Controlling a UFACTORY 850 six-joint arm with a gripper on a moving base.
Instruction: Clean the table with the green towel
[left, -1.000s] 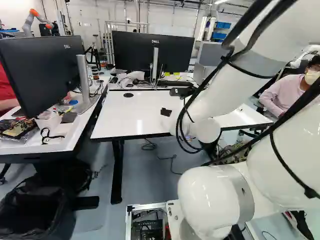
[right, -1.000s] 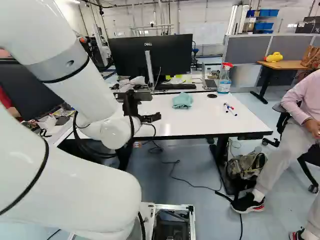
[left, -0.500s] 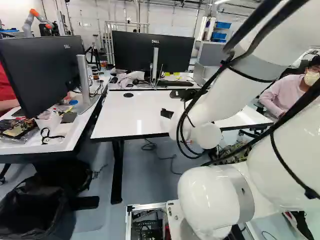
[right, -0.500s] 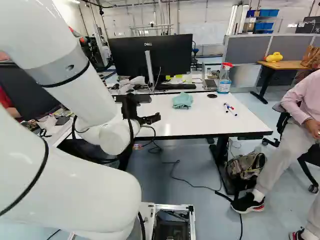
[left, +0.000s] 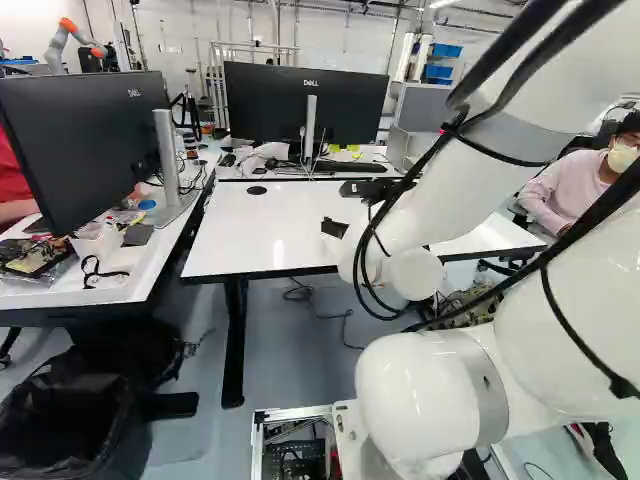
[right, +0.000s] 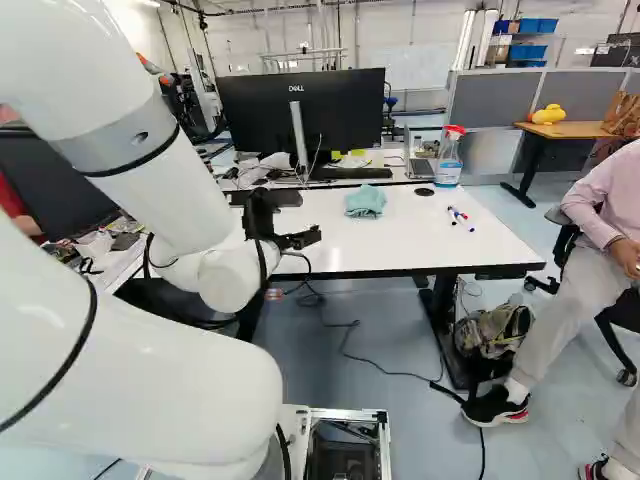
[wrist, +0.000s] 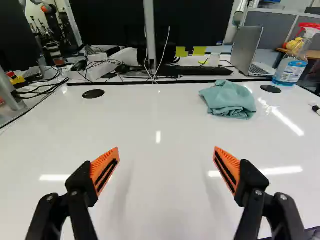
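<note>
The bench (wrist: 160, 125) is smooth, glossy; the towel (wrist: 230, 100), matt cloth; the spray bottle (wrist: 291, 70), at its two o'clock, clear plastic.

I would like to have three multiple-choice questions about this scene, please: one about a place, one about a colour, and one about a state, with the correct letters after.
1. Where does the green towel lie?
A) on the floor
B) on the white table
C) on the keyboard

2. What colour is the head of the spray bottle?
A) blue
B) yellow
C) red

3. How do the fingers stand?
A) open, gripping nothing
B) shut on the towel
C) shut and empty

1: B, since the right base view and the wrist view show it on the tabletop.
2: C, since its red head shows in both of those views.
3: A, since the wrist view shows them wide apart, with the towel beyond them.
</note>
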